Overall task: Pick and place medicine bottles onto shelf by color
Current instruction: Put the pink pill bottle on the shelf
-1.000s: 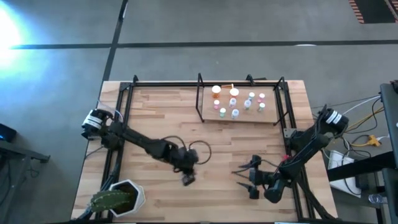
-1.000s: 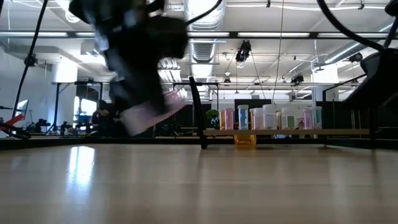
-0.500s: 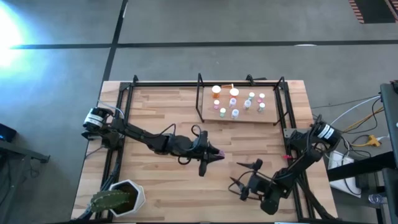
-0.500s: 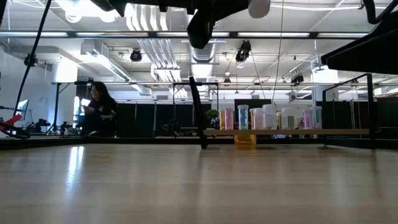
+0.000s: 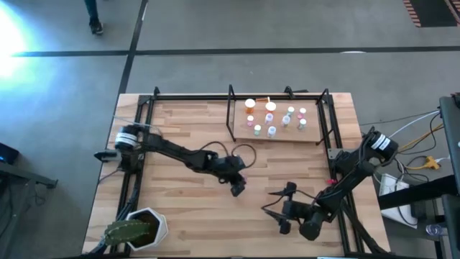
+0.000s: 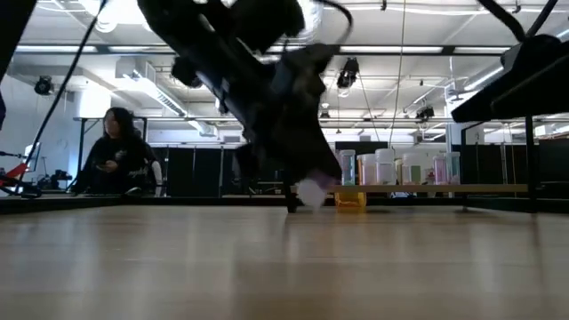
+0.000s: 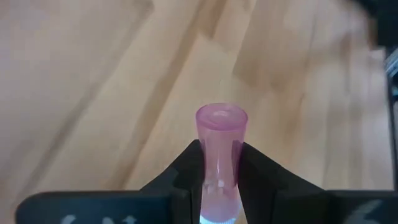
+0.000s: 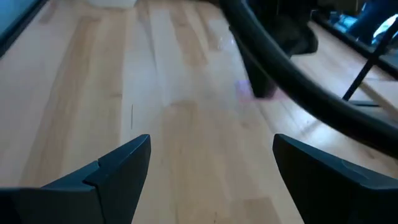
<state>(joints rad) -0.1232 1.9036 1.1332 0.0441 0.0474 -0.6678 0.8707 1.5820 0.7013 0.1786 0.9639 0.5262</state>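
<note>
High: left pincer (image 5: 237,185) mid-desk (image 5: 180,208), short of the shelf (image 5: 277,137) with its bottles (image 5: 271,108); right pincer (image 5: 277,210) waits near the front right.
Low: left pincer carries a pink bottle (image 6: 313,190) above the desk.
Left wrist: fingers (image 7: 180,180) pinch the pink bottle.
Right wrist: fingers (image 8: 124,158) spread, nothing between.

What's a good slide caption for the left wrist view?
Left gripper shut on a pink bottle, carried over the wooden tabletop.
</note>
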